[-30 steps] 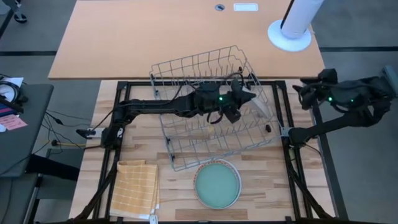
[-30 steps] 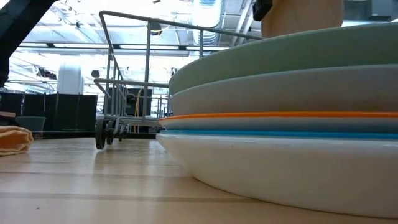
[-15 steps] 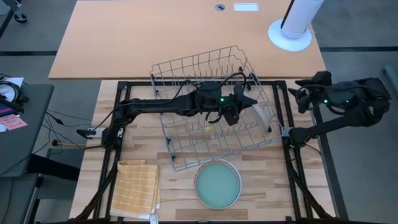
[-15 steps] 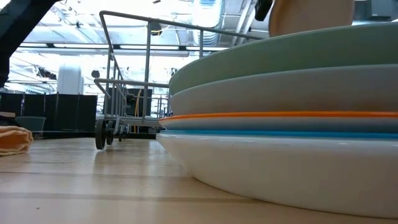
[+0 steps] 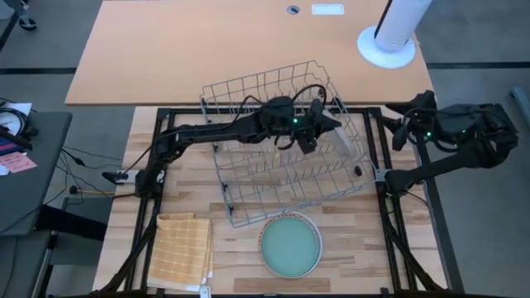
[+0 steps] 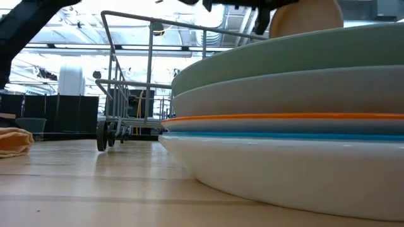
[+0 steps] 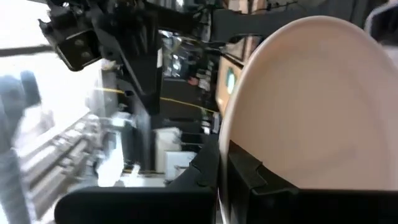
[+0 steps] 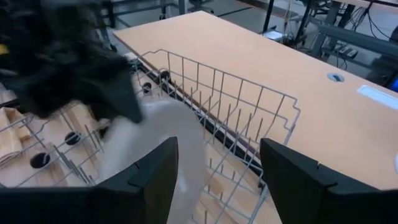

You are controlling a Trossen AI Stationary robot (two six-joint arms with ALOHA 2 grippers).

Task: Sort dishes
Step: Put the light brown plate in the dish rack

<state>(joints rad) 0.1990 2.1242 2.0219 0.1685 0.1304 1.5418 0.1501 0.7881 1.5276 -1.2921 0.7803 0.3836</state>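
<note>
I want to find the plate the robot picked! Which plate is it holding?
The beige plate, standing on edge over the wire rack in the left tool. The other plates lie flat in a stack, teal-green one on top.

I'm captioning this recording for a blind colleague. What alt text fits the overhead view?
From above, the left gripper holds a pale plate on edge inside a grey wire rack on a wooden table. A stack of plates, teal-green on top, sits near the front edge beside a folded yellow checked cloth; the right gripper waits open off the table's right side.
</note>
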